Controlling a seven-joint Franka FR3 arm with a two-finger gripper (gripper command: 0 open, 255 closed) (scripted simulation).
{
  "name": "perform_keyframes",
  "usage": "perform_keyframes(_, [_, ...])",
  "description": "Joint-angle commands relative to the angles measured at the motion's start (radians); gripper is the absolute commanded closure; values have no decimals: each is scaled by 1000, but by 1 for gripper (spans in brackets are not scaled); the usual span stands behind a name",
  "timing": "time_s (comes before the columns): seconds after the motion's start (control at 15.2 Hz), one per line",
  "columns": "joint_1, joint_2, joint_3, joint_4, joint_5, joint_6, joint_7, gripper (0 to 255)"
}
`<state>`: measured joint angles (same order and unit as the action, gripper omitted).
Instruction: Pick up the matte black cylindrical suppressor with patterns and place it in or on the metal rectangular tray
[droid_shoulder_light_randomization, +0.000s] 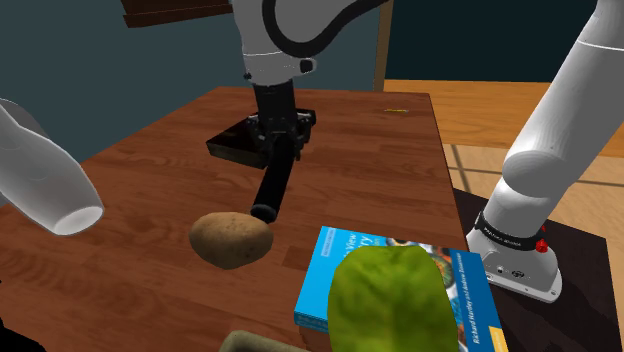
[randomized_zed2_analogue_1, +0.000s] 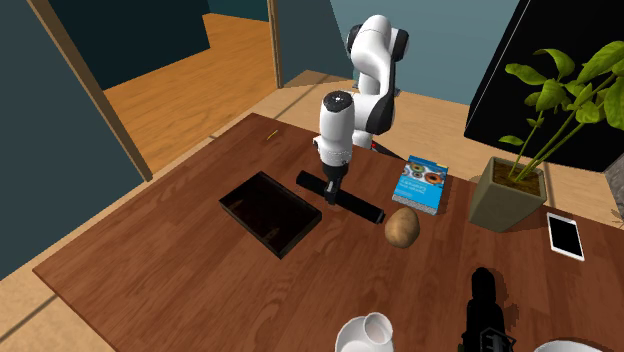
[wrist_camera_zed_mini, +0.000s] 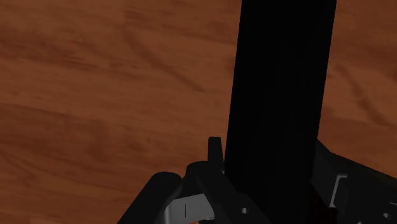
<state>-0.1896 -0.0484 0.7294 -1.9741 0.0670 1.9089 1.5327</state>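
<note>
Black suppressor (droid_shoulder_light_randomization: 270, 190), clasped between gripper (droid_shoulder_light_randomization: 281, 150) fingers, beside dark tray (randomized_zed2_analogue_1: 268, 213)

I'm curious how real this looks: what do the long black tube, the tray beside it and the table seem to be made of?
Black tube: matte black with no glints. It could be metal or plastic; I cannot tell.
Tray: very dark and dull. It is possibly metal, but the look leaves it open.
Table: reddish-brown wood, going by the plain grain streaks, with a smooth finish.
</note>
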Motion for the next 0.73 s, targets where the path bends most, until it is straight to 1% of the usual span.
perform_keyframes(0.0, [0,-6,-1,28,3,-32,0,255])
perform_keyframes(0.66, [-4,-18,-7,151,9,-165,-2,255])
